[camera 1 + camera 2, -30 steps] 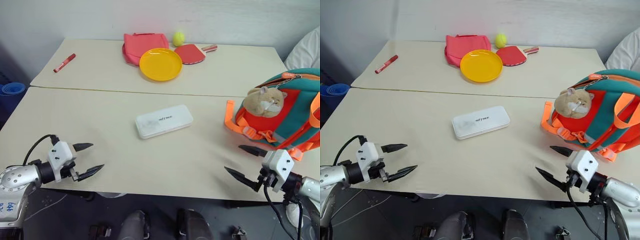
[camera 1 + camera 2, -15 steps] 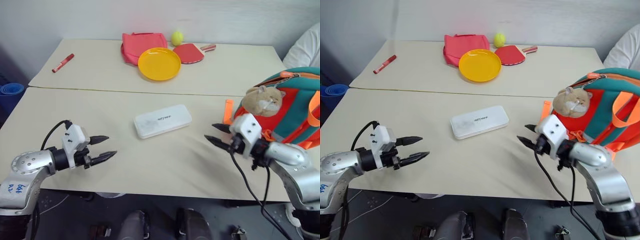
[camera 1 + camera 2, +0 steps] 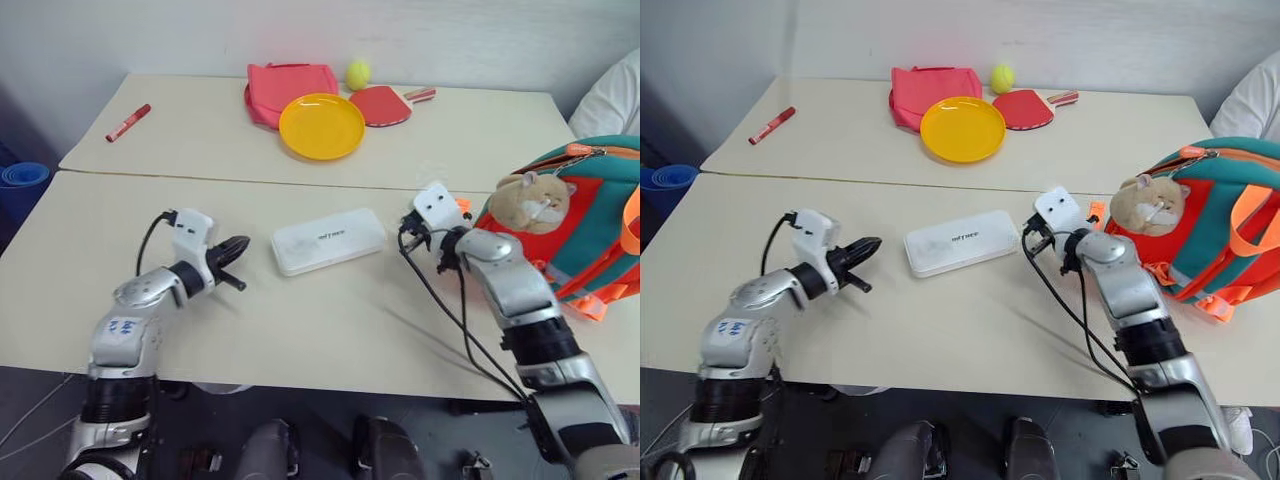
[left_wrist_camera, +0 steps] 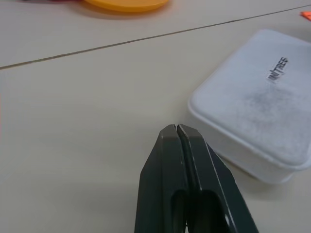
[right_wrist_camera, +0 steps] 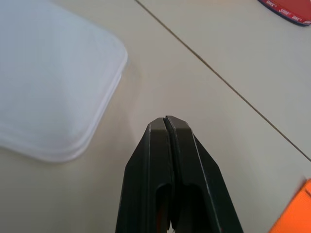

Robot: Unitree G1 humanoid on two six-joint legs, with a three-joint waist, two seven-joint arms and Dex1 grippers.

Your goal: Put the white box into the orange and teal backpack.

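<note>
A red marker (image 3: 129, 123) lies at the far left of the rear table (image 3: 200, 130), well apart from everything else. On the near table (image 3: 330, 320), the left gripper (image 3: 237, 247) points toward the white box (image 3: 328, 240) from the box's left end; its 2 black fingers are pressed together with nothing between them, tips just short of the box and not touching it. The left wrist view shows the closed tips (image 4: 176, 130) over bare tabletop with the box's rounded corner just beside them. The white box lies flat near the middle of the near table, dark lettering facing up, between the 2 grippers.

Behind it on the rear table, a flat red-pink cloth bag (image 3: 290, 85) sits partly under a yellow plate (image 3: 321, 126); a yellow-green ball (image 3: 357, 74) and a red table tennis paddle (image 3: 383, 105) lie just right of them.

The right gripper (image 5: 165, 121) reaches in at the box's right end, fingers likewise closed on nothing, near the box's corner and clear of it; its white wrist block shows in the head views. Farther right, the orange and teal backpack (image 3: 585, 225) stands on the near table's right edge, a tan plush hamster (image 3: 530, 200) on its front, orange straps (image 3: 590, 295) trailing onto the tabletop. A white sleeve (image 3: 610, 100) of a person shows at the far right.
</note>
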